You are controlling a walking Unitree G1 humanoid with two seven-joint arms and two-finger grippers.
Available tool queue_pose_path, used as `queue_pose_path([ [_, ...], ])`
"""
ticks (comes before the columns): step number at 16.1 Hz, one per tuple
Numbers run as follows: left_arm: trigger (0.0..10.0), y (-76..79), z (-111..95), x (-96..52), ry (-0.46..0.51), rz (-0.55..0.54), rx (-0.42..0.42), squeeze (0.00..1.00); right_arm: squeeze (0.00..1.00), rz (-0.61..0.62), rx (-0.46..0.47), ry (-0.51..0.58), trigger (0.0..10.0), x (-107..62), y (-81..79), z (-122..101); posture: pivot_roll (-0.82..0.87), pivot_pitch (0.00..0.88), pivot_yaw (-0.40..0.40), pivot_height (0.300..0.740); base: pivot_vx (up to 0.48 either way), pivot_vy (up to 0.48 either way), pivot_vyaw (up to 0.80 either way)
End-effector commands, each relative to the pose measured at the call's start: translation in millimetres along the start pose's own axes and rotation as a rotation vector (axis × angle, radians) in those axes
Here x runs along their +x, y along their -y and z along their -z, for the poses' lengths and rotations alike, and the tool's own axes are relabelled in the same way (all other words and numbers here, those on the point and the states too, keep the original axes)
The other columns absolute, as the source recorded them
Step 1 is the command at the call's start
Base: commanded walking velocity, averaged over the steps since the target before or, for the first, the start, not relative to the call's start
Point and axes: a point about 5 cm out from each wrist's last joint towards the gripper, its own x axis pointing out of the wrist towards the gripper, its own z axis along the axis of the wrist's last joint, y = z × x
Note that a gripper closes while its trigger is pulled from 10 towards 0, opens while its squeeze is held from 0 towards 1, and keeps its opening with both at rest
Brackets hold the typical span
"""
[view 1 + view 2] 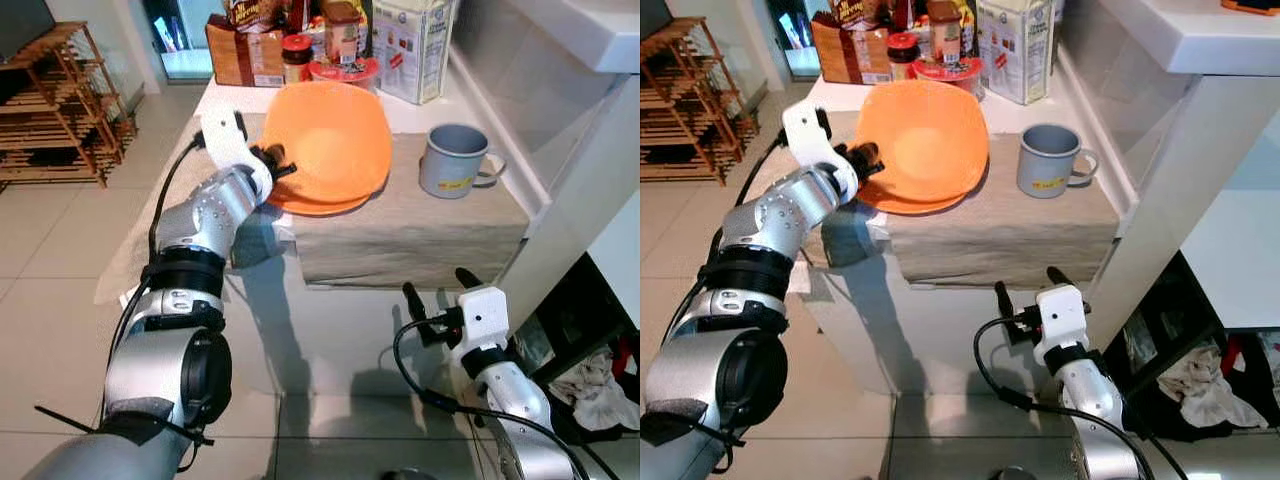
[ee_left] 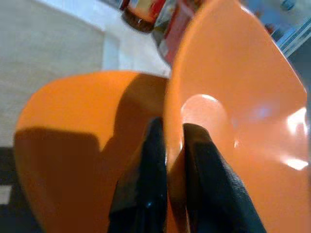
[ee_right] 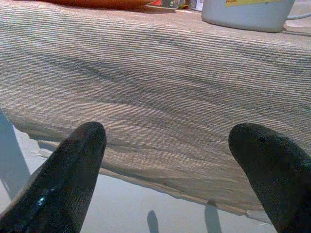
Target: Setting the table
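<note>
A white table (image 1: pixel 340 330) carries a beige cloth (image 1: pixel 420 235) that hangs over its near edge. On the cloth lie an orange plate (image 1: pixel 315 205) and a grey mug (image 1: pixel 452 160); boxes and jars (image 1: pixel 330 40) crowd the table's far end.

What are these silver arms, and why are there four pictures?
They belong to a walking robot that helps at home. Two pictures come from cameras in its head, looking down. The other two come from a camera on each wrist. On the table lies a beige cloth. On it sit an orange plate and a grey mug, with food packets behind. The left gripper pinches the rim of an orange bowl, tilting it up above the plate; its jaws are shut on the rim. The right gripper waits low in front of the table, jaws open, holding nothing.
</note>
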Motion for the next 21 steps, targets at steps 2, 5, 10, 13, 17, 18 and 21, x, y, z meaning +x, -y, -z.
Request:
queue_pose_path([
  [2,0.0,2.5,-4.2,-1.4,0.035,0.011,0.012,0.0,0.0,-0.015,-0.014,0.012,10.0,2.7,-1.5,-4.5,-0.15,0.0,0.054,0.736,0.0,0.0,0.0],
  [5,0.0,1.0,-5.3,-2.7,0.06,0.007,-0.03,0.0,0.0,-0.016,-0.013,0.01,10.0,2.9,-1.6,-4.0,-0.15,0.0,0.054,0.736,0.0,0.0,0.0],
  [10,0.0,1.8,-18.0,-5.6,0.137,0.008,-0.054,0.0,0.0,-0.016,-0.014,0.008,10.0,2.3,-1.3,-2.0,-0.15,0.0,0.055,0.736,0.0,0.0,0.0],
  [13,0.0,13.9,-39.1,-12.3,0.238,0.072,-0.076,0.0,0.0,-0.016,-0.014,0.004,10.0,2.0,-0.9,-0.1,-0.15,0.0,0.054,0.736,0.0,0.0,0.0],
  [17,0.0,25.8,-48.9,-26.2,0.339,0.152,0.038,0.0,0.0,-0.016,-0.014,0.0,10.0,1.5,-1.1,1.7,-0.15,0.0,0.055,0.736,0.0,0.0,0.0],
  [18,0.0,29.7,-44.5,-32.3,0.36,0.179,0.122,0.0,0.0,-0.017,-0.015,0.001,10.0,1.5,-1.1,1.8,-0.15,0.0,0.055,0.736,0.0,0.0,0.0],
  [21,0.0,25.2,-30.3,-49.6,0.392,0.219,0.316,0.0,0.0,-0.016,-0.017,0.006,10.0,1.3,-1.6,1.0,-0.14,0.0,0.055,0.736,0.0,0.0,0.0],
])
